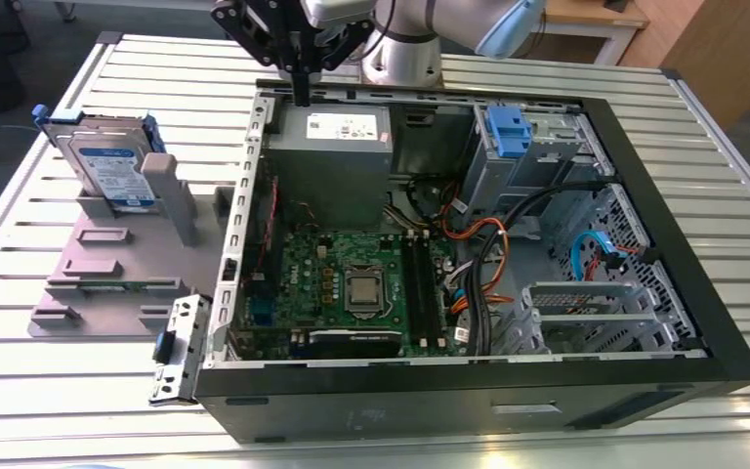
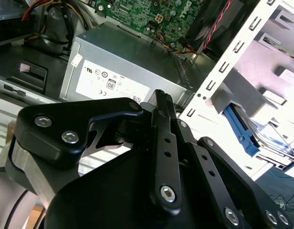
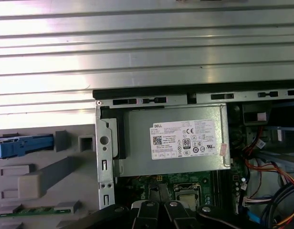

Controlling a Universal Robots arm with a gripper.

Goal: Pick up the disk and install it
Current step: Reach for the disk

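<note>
The disk (image 1: 108,168), a silver drive with a white-and-blue label and blue rails, stands on edge in a grey holder (image 1: 114,259) on the table, at the exterior view's left of the open computer case (image 1: 479,386). In the first wrist view its blue rail (image 3: 24,145) shows edge-on; the second wrist view catches a blue rail of the disk (image 2: 240,130) past the case wall. My gripper (image 1: 304,90) hangs over the case's far rim, above the grey power supply (image 1: 333,147), well apart from the disk. Its black fingers (image 2: 162,102) are shut together and hold nothing.
Inside the case lie the green motherboard (image 1: 349,283), bundled cables (image 1: 492,244) and a drive cage with a blue clip (image 1: 508,132). A small green board (image 1: 108,286) sits in the holder's front slot. The ribbed metal table (image 1: 36,391) extends around the case.
</note>
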